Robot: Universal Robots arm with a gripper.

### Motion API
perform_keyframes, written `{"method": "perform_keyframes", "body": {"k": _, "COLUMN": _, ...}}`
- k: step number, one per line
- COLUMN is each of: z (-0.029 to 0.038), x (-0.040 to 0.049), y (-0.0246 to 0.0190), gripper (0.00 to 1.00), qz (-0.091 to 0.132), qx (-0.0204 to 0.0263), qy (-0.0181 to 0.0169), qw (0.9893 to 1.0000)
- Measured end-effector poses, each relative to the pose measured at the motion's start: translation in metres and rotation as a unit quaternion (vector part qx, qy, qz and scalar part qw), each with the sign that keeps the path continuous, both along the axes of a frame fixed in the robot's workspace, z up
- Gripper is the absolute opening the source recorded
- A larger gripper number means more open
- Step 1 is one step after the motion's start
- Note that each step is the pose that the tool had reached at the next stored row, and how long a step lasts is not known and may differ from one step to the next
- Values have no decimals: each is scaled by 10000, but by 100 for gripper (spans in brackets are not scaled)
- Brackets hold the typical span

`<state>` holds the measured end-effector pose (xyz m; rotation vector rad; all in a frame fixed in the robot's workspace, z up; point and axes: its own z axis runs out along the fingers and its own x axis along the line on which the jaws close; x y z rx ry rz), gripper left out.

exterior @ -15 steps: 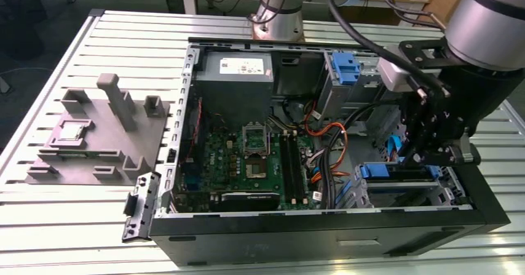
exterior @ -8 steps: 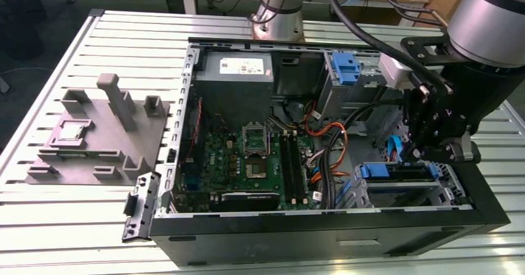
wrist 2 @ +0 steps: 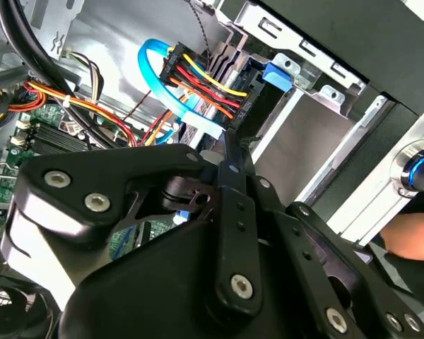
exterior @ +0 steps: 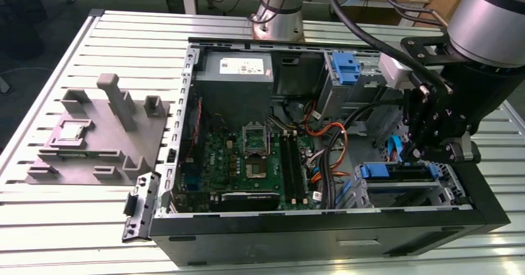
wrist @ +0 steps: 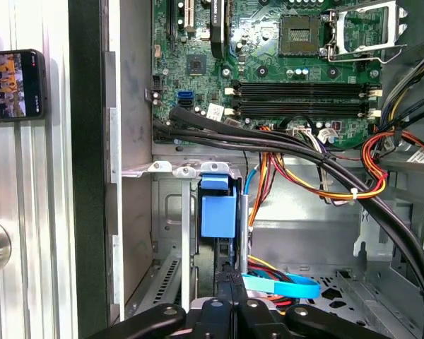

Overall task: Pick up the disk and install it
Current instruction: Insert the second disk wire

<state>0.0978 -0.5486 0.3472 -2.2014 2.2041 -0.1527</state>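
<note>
The biggest thing was the black open desktop computer case (exterior: 328, 232), laid on its side on the slatted aluminium bench (exterior: 82, 213). A grey moulded parts fixture (exterior: 98, 133) was parked beside it, towards the exterior view's left. Inside the case, a green motherboard (exterior: 246, 158) and a grey power-supply box (exterior: 233, 72) could be seen.

Progress-wise, most of the job looked done. The silver hard disk with blue plastic side rails (wrist: 218, 215) was found standing on edge in the metal drive bay at the case's corner, on the exterior view's right. It seemed pretty much slotted in, though full seating couldn't be confirmed.

The black two-finger gripper (wrist 2: 230, 159) was held right at the disk's exposed edge. Its fingers were drawn fully together with nothing pinched between them, as if pushing; actual contact couldn't be made out.

Clutter: a bundle of orange, yellow and black wires (wrist: 318, 183) was draped just beside the bay, and a flat light-blue data cable (wrist: 283, 286) was looped near the gripper.
</note>
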Motion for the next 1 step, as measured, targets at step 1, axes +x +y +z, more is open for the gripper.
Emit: {"method": "perform_keyframes", "body": {"k": 1, "z": 0, "x": 0, "y": 0, "gripper": 10, "qz": 0, "qx": 0, "qy": 0, "qw": 10000}}
